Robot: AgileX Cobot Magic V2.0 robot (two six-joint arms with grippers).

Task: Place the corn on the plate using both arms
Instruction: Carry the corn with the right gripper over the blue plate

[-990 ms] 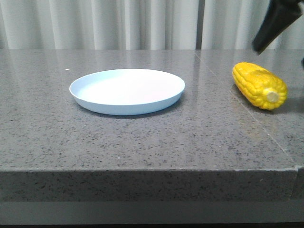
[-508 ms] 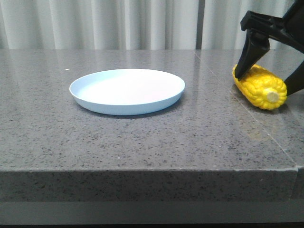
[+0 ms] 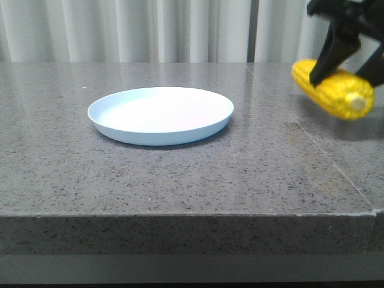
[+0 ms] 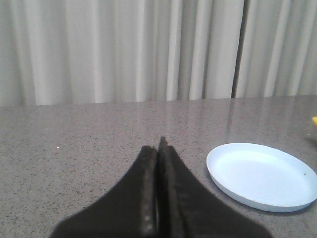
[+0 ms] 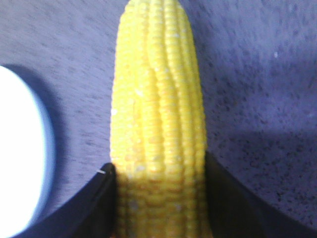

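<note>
The yellow corn (image 3: 336, 91) hangs a little above the table at the far right, held across its middle by my right gripper (image 3: 348, 57), which is shut on it. In the right wrist view the corn (image 5: 158, 99) fills the gap between the black fingers (image 5: 94, 198). The pale blue-white plate (image 3: 161, 114) sits left of the corn on the table; its rim shows in the right wrist view (image 5: 34, 163) and it shows in the left wrist view (image 4: 261, 176). My left gripper (image 4: 158, 148) is shut and empty, high over the table left of the plate.
The grey speckled stone table (image 3: 180, 180) has a front edge near the camera and a seam line (image 3: 312, 141) at the right. Pale curtains (image 3: 150, 30) hang behind the table.
My right gripper came down around the corn, shut on it, and has lifted it off the table, slightly up and right. The plate has not moved.
</note>
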